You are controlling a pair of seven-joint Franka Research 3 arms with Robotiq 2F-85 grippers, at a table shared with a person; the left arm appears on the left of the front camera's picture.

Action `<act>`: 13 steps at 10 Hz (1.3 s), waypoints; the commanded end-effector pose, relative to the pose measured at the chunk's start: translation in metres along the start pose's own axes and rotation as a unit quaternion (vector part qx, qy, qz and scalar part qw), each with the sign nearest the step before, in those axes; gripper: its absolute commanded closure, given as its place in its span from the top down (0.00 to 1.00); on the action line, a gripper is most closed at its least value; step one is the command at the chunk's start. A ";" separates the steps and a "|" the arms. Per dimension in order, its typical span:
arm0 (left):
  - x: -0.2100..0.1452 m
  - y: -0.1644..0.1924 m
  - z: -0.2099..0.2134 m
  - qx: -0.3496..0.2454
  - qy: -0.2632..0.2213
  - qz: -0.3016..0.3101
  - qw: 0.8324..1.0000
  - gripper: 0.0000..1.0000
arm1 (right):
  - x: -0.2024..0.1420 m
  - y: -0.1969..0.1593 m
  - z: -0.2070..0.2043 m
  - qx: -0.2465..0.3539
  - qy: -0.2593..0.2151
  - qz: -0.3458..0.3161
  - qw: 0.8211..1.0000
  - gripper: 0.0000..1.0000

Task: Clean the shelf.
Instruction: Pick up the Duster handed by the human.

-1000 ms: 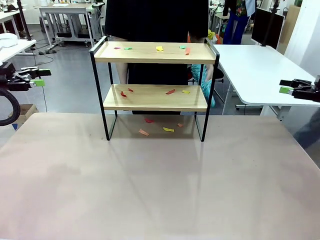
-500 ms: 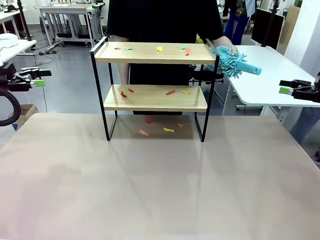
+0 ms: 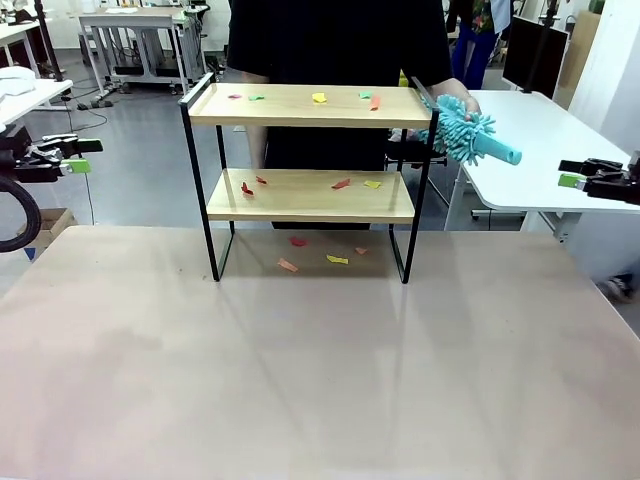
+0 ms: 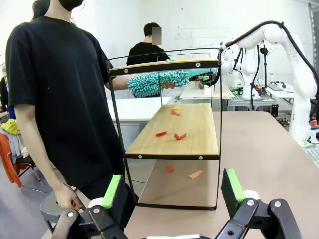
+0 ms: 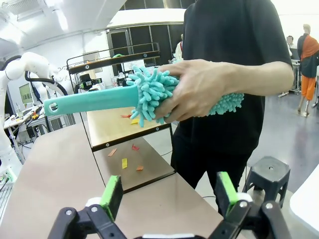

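A teal fluffy duster [image 3: 463, 132] is being gripped around its head by the person's hand [image 3: 452, 101], fingers closed over the fibres. The shelf [image 3: 300, 106] is standing just beside that hand, on the side away from the duster's handle [image 3: 498, 152], its top board level with the hand. The handle is being pointed away from the hand towards the right gripper [image 3: 571, 172], which is being held with jaws wide apart and nothing in them, apart from the hand. The left gripper [image 3: 86, 155] is likewise being held open and empty, well beyond the shelf's far end from the hand.

Should the duster be passed over, it is likely being risked that the jaws close on the soft head or on fingers instead of the handle, since the hand is covering much of the head. A sweep begun too low is probably risking a knock against the raised end rail nearest the hand, shifting the light rack. Coloured paper scraps [image 3: 341, 184] are likely being pushed off onto the table [image 3: 320, 380] rather than collected.

Part of the duster's head is being hidden beneath the hand. Both arms are being cut off at the front view's edges. The scraps are too small for their material to be confirmed.
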State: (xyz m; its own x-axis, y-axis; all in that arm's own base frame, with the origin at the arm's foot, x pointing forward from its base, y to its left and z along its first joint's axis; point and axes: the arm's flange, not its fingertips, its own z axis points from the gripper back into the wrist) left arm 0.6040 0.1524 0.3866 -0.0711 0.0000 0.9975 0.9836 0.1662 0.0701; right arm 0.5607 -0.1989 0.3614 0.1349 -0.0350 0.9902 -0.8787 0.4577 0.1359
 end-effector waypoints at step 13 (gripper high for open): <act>0.001 0.000 0.000 0.000 0.002 -0.008 1.000 1.00 | 0.187 0.143 -0.067 -0.187 0.146 -0.089 0.967 1.00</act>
State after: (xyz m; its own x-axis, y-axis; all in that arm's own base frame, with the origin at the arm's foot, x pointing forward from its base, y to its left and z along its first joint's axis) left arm 0.6041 0.1523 0.3861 -0.0703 -0.0005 0.9975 0.9837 0.1660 0.0694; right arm 0.5033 -0.1053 0.5560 0.3192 0.1157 0.9406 -0.7007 0.6970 0.1520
